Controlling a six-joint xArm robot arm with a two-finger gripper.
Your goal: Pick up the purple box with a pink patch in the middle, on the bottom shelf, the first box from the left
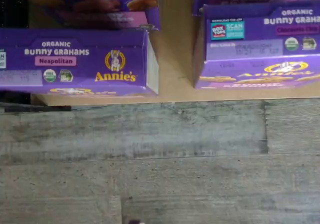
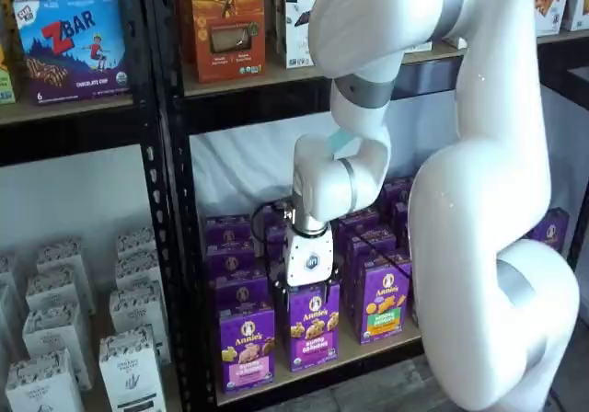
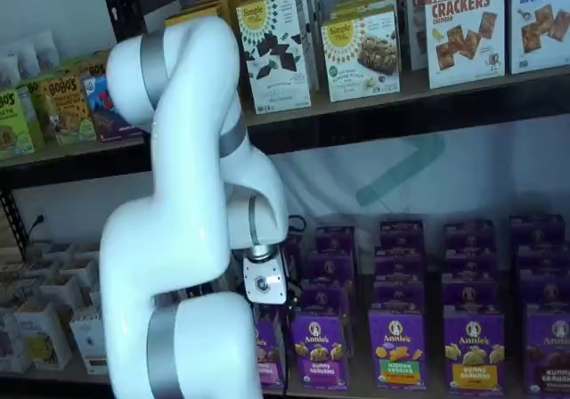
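The purple box (image 2: 246, 348) with its pink patch stands upright at the front left of the bottom shelf (image 2: 322, 372). Its top, labelled Neapolitan, shows in the wrist view (image 1: 75, 59), on the tan board (image 1: 175, 59). In a shelf view the arm half hides the box (image 3: 268, 361). My gripper (image 2: 308, 292) hangs in front of the neighbouring carton, just right of and above the purple box. It is open, with nothing held. In a shelf view only the gripper's white body (image 3: 263, 283) shows, and its fingers are hidden.
More purple Annie's cartons fill the shelf in rows, one with a lilac panel (image 2: 313, 327) and one with a green panel (image 2: 382, 303). A black holed upright (image 2: 175, 246) stands left of the purple box, with white cartons (image 2: 129, 366) beyond it. Grey plank floor (image 1: 150, 159) lies before the shelf.
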